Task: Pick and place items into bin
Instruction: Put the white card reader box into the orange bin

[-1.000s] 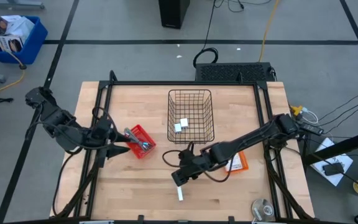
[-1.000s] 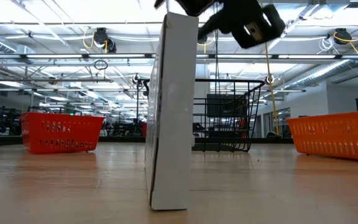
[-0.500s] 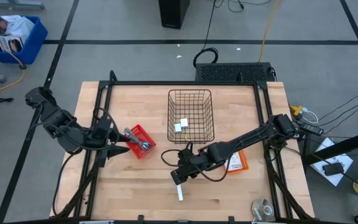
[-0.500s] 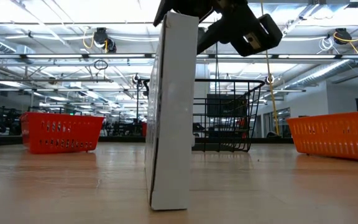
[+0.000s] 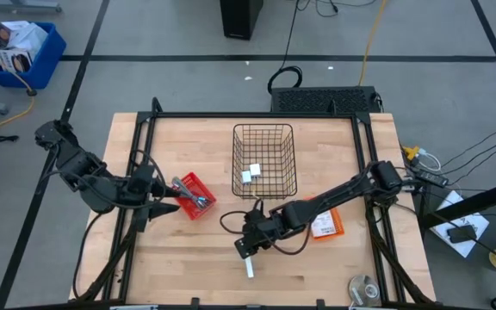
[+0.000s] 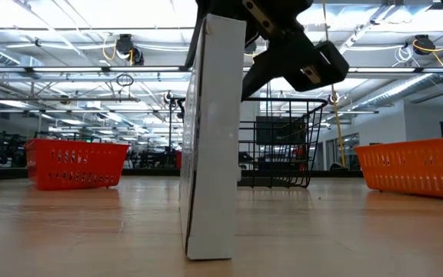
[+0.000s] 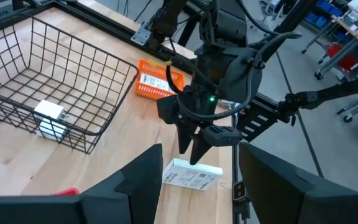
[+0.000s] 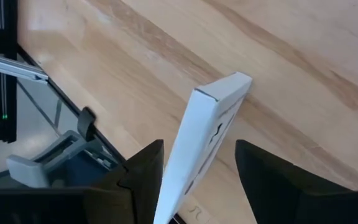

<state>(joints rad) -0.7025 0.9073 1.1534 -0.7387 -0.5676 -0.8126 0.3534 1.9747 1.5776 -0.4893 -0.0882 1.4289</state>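
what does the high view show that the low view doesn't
Only the high view shows the left tool by the small red basket, and two white blocks inside the wire bin. Both views show the white box standing on edge. Both show the right tool at that box.

Pale wooden table top (image 5: 188,258) with visible smooth grain, black wire-mesh metal basket (image 5: 263,160), matt white cardboard box (image 8: 207,134) standing on edge, red perforated plastic tray (image 5: 195,196), orange perforated plastic tray (image 6: 414,168), dark matt gripper fingers (image 8: 138,180)
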